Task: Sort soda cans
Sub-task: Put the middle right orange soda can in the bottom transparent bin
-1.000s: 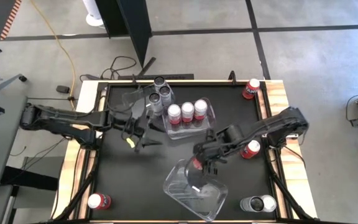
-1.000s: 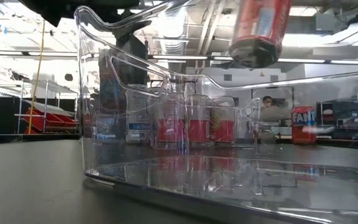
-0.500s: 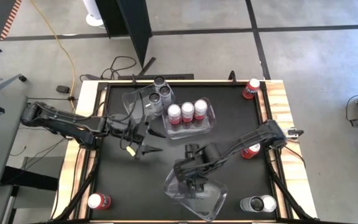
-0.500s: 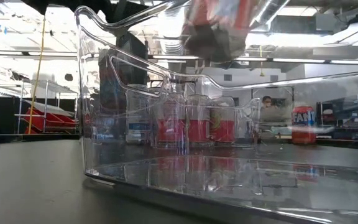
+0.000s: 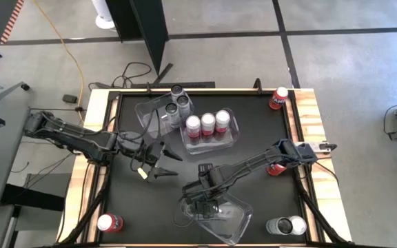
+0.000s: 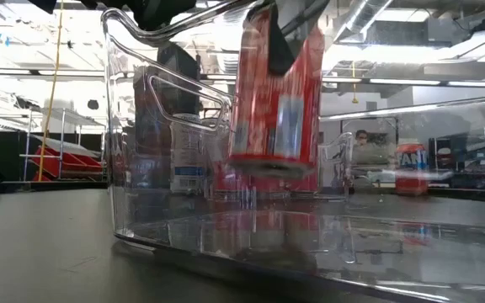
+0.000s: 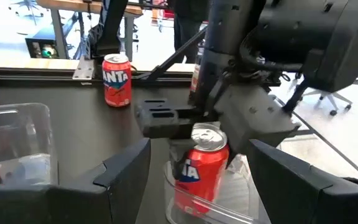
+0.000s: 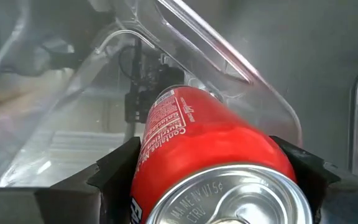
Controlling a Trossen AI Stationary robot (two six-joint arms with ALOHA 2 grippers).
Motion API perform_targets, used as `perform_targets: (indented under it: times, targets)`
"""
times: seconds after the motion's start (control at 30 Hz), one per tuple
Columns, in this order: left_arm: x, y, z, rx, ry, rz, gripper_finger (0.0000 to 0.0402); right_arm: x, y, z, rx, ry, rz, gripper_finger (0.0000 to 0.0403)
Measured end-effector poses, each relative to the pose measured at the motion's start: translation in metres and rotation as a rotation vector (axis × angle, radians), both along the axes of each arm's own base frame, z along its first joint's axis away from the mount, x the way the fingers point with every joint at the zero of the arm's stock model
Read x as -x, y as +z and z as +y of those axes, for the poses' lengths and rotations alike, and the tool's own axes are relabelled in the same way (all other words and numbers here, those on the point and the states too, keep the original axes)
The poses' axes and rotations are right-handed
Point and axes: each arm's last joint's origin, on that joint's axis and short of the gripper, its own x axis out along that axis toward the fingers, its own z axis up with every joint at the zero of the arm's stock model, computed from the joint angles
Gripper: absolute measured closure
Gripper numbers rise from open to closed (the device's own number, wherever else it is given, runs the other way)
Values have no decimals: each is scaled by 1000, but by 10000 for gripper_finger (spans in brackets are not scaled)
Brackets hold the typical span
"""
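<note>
Fingers of the right hand (image 8: pixel 219 180) are pressed against both sides of a red can (image 6: pixel 274 88), which is held upright over the near clear bin (image 5: pixel 236 220), its base just above the bin floor. The can is a smooth cylinder with a silver ridged top and pull tab. The left hand (image 5: pixel 163 162) is spread and empty, hovering over the black counter (image 5: pixel 260 124) left of the bin. Three red cans (image 5: pixel 208 124) are stood in a row in a second clear plastic bin (image 5: pixel 234 131), rounded at its corners.
</note>
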Motion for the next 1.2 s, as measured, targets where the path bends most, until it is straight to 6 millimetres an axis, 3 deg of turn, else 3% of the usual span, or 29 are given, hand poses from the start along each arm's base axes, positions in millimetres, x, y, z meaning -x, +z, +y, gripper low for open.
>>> perform_targets:
  times: [0.67, 1.2]
  targets:
    - [6, -3, -24, -35, -32, 22, 141, -16, -28, -13, 44, -38, 32, 88]
    - [7, -4, -24, -69, -37, 29, 141, -15, -30, -10, 47, -41, 42, 8]
